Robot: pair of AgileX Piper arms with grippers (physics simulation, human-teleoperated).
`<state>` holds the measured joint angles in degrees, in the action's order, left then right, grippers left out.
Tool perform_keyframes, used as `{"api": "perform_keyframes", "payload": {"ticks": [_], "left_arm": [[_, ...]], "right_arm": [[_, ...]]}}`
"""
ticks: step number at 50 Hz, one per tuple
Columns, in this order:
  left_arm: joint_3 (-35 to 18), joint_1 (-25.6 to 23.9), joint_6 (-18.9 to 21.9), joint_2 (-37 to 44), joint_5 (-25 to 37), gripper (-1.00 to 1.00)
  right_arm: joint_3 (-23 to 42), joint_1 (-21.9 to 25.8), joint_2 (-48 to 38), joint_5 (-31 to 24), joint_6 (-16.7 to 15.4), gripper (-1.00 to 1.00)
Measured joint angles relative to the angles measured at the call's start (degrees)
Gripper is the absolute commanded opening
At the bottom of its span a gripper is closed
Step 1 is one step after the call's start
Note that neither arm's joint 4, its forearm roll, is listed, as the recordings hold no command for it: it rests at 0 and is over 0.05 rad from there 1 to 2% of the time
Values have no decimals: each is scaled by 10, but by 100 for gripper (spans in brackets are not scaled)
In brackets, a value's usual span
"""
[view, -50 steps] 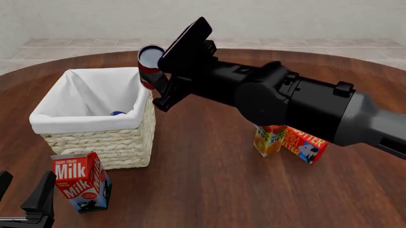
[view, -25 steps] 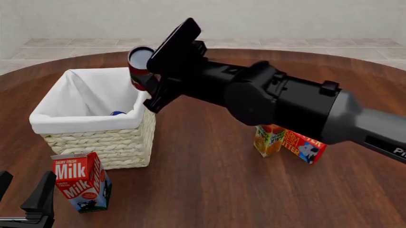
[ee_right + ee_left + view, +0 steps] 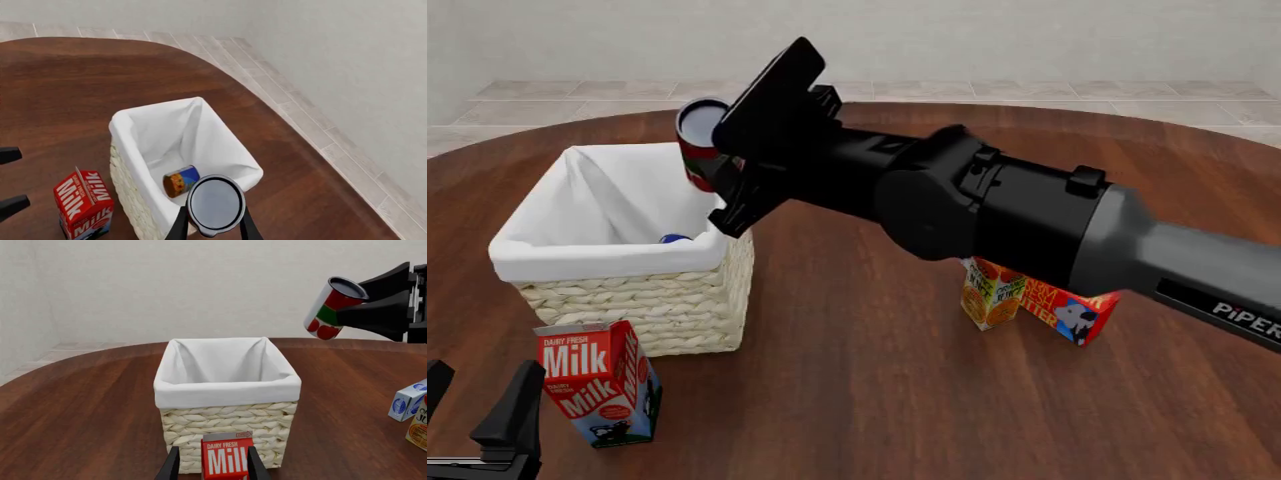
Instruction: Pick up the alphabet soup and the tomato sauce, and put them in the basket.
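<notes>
Nearest the camera, low at the front left edge of the worktop [image 3: 868, 400]: left pincer [image 3: 478, 425], fingers apart, clamped on nothing, parked just in front of the milk carton [image 3: 598, 382], same place as a second ago. Just behind the carton, the basket [image 3: 627, 300], unmoved, white liner folded over the rim. Lying on its side at the bottom of the liner, seen from the right wrist: the alphabet soup [image 3: 181, 180], blue and orange label showing, so half of the job already counts as done. Off to the right on the worktop, well apart from the basket, a juice carton [image 3: 993, 292] and a red butter box [image 3: 1070, 308] touching each other, untouched. Higher and farther back: right pincer [image 3: 723, 160], shut tight around the tomato sauce [image 3: 699, 142], can tilted with its grey lid turned toward the camera. Over the last second, carried steadily leftward, from beyond the basket's far right corner to a spot above the right-hand rim. Not yet squarely over the opening, judging from the right wrist view, where the lid sits over the near corner of the liner. Meaning for the task: transport nearly finished, release close; probably a little more travel toward the basket's middle wanted first, since a drop from here risks clipping the rim and rolling out onto the worktop.
</notes>
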<state>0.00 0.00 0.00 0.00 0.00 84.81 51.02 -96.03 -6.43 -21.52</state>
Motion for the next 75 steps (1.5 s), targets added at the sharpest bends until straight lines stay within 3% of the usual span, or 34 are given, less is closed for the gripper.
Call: {"api": "perform_keyframes", "payload": {"ticks": [75], "left_arm": [[0,0,0,0,0,100]], "right_arm": [[91,18,-90,-20,-7,-100]]}}
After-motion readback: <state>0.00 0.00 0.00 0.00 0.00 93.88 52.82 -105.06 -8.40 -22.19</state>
